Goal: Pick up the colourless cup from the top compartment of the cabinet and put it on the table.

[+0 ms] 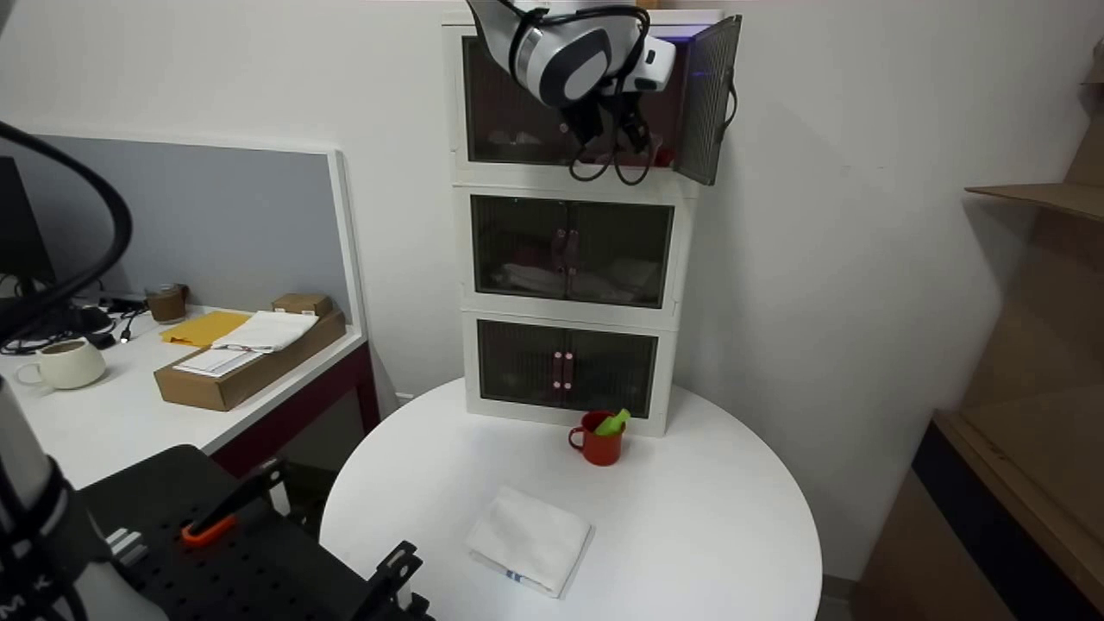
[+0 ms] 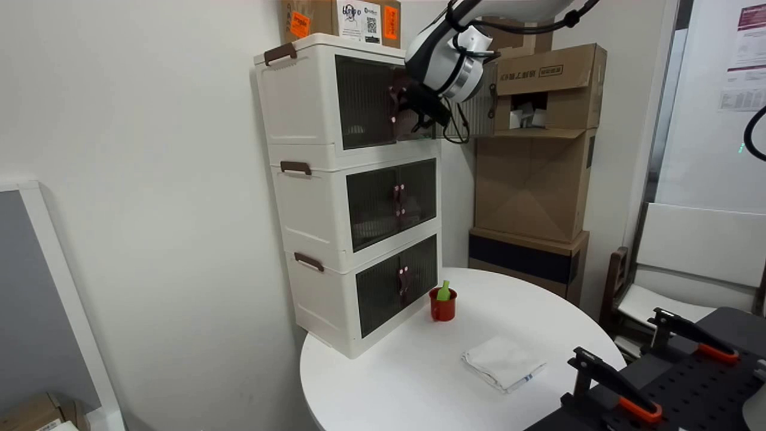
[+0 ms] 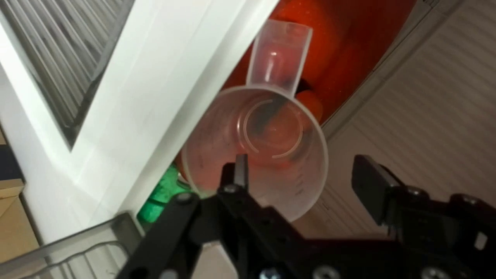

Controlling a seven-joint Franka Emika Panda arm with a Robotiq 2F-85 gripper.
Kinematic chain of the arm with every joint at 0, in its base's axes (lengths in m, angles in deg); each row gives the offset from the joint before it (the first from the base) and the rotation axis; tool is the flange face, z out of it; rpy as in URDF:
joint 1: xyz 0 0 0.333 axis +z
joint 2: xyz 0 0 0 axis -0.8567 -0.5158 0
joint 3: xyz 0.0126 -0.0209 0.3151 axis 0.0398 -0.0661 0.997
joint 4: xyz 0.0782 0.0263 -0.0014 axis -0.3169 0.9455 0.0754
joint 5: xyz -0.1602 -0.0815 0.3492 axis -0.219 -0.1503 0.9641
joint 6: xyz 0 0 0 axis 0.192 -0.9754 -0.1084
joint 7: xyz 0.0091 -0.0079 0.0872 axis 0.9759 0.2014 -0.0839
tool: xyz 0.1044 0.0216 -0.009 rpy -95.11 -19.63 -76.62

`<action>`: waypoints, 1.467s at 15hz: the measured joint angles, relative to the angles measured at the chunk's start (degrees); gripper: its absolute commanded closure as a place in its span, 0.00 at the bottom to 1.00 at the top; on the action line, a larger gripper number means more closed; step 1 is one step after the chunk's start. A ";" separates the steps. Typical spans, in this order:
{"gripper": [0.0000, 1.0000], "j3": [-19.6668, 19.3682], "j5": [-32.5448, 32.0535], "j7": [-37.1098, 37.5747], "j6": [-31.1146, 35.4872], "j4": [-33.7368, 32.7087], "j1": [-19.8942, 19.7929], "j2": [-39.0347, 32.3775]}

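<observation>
The colourless cup (image 3: 255,155) lies in the wrist view with its round mouth facing the camera and a clear tab at its rim. My gripper (image 3: 300,166) is open. One fingertip appears in front of the cup's mouth, the other outside its rim; I cannot tell whether they touch. In both exterior views the gripper (image 1: 608,129) (image 2: 423,114) is at the open right side of the top compartment (image 1: 509,103) (image 2: 365,102), and the cup is largely hidden there. The white cabinet (image 1: 573,177) (image 2: 311,203) stands on the round white table (image 1: 690,517) (image 2: 389,383).
The compartment's right door (image 1: 709,99) is swung open beside the gripper; its left door is shut. A red object (image 3: 341,50) and a green one (image 3: 162,193) lie by the cup. A red mug (image 1: 601,444) and a folded white cloth (image 1: 532,542) are on the table.
</observation>
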State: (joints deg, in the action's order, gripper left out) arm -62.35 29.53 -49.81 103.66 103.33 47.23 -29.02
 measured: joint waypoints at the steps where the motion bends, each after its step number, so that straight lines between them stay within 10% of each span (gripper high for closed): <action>1: 0.69 -0.08 -0.32 0.00 0.00 -0.25 0.12 -0.32; 5: 0.98 -0.09 -1.58 0.00 0.00 -1.47 1.02 -1.25; 14: 0.98 5.87 -2.00 -4.35 2.79 0.45 -0.86 0.75; 22: 0.98 30.59 4.63 -19.26 3.73 19.78 -25.56 16.06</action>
State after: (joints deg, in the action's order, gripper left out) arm -31.76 34.16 -69.07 107.39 123.11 21.67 -12.96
